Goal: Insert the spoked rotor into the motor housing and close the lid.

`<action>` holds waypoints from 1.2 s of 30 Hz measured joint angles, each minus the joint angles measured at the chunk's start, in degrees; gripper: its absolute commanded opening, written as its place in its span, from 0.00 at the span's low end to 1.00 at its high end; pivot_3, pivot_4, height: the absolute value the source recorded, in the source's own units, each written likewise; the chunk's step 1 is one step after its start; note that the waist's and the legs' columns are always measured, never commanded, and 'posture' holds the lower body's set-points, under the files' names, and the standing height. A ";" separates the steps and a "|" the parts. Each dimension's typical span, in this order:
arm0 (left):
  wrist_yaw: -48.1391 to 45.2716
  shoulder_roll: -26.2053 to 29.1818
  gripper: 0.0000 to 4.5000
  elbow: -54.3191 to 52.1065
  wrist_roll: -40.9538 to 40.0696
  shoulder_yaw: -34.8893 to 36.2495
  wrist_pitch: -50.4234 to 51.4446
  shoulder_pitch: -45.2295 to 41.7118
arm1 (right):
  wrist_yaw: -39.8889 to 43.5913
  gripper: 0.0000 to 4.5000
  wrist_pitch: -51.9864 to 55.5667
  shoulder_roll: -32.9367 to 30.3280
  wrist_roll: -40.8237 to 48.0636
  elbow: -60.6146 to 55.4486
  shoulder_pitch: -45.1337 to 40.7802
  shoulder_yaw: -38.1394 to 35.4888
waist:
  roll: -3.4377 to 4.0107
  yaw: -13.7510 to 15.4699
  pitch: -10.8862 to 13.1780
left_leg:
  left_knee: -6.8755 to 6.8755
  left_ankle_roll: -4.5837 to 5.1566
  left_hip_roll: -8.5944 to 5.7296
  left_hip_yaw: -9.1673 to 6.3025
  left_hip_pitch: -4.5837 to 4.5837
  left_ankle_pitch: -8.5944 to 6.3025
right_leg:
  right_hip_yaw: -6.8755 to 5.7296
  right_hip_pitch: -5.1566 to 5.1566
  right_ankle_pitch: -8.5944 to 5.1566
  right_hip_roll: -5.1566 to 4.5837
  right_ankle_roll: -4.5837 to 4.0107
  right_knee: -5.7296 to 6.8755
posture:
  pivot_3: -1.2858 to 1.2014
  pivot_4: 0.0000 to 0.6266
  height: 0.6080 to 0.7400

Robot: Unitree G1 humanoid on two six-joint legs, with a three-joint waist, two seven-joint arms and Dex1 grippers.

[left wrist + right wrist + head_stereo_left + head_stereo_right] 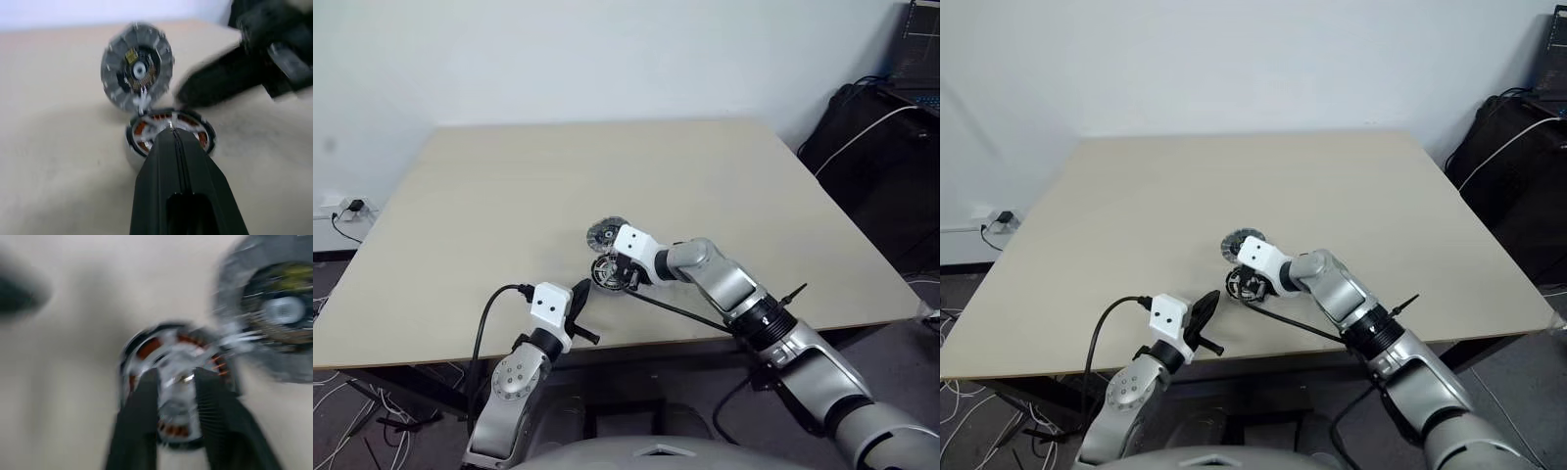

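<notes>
While the left hand [172, 134] hovers with fingers together, the right hand [176, 377], fingers apart, straddles the spoked rotor [178, 382] seated in the motor housing [168, 132]; the lid [138, 66] stands just beyond on the surface [509, 196].
</notes>
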 measured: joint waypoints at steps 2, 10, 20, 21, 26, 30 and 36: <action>-0.11 0.08 0.00 2.78 -0.02 0.31 -1.36 -0.02 | 4.02 0.55 -1.64 -1.41 -1.79 0.14 -1.64 2.81 | 0.00 -0.06 0.01 | 0.09 0.05 -0.02 0.01 -0.03 -0.03 | 0.01 0.01 0.00 0.02 0.02 0.00 | 0.52 0.00 1.00; -1.04 0.15 0.00 6.08 -0.07 0.87 -3.61 0.00 | 11.29 0.55 -7.49 -0.36 -7.43 4.17 -6.93 6.99 | -0.04 0.04 0.02 | 0.13 0.05 0.00 0.00 -0.03 -0.04 | -0.01 0.01 0.09 -0.06 0.03 0.05 | 0.52 0.00 1.00; -1.26 0.00 0.00 7.30 -0.05 1.07 -4.76 0.29 | 14.04 0.55 -9.95 5.14 -11.74 13.00 -8.78 8.12 | -0.05 0.05 0.00 | 0.13 0.05 -0.02 0.01 -0.03 -0.03 | 0.00 0.01 0.12 -0.03 -0.01 0.07 | 0.52 0.00 1.00; -1.26 -0.03 0.00 7.30 -0.05 1.06 -4.77 0.42 | 14.19 0.55 -10.12 5.51 -12.11 14.04 -8.92 8.13 | -0.05 0.04 0.00 | 0.14 0.05 -0.02 0.01 -0.03 -0.03 | 0.00 0.01 0.13 -0.03 0.00 0.08 | 0.52 0.00 1.00; -1.25 -0.38 0.00 7.82 -0.05 1.06 -5.28 0.71 | 14.81 0.55 -11.23 6.07 -13.79 16.66 -9.18 8.07 | -0.02 0.01 -0.02 | 0.13 0.04 -0.02 0.01 -0.01 -0.04 | 0.00 0.00 0.13 -0.01 0.00 0.11 | 0.52 0.00 1.00; -1.28 -0.66 0.00 9.57 -0.05 1.08 -6.27 0.65 | 15.57 0.41 -12.10 5.64 -15.17 16.83 -9.28 8.08 | 0.00 0.05 -0.06 | 0.14 0.04 -0.03 0.02 0.00 -0.04 | -0.01 0.00 0.14 0.01 0.01 0.16 | 0.52 0.00 1.00; -1.38 -0.53 0.00 12.13 -0.08 1.75 -8.16 0.37 | 15.97 0.01 -12.16 4.95 -15.96 16.28 -8.41 7.70 | -0.03 0.05 -0.18 | 0.14 0.04 -0.03 0.01 0.03 -0.03 | -0.01 0.01 0.16 -0.01 -0.01 0.18 | 0.52 0.00 1.00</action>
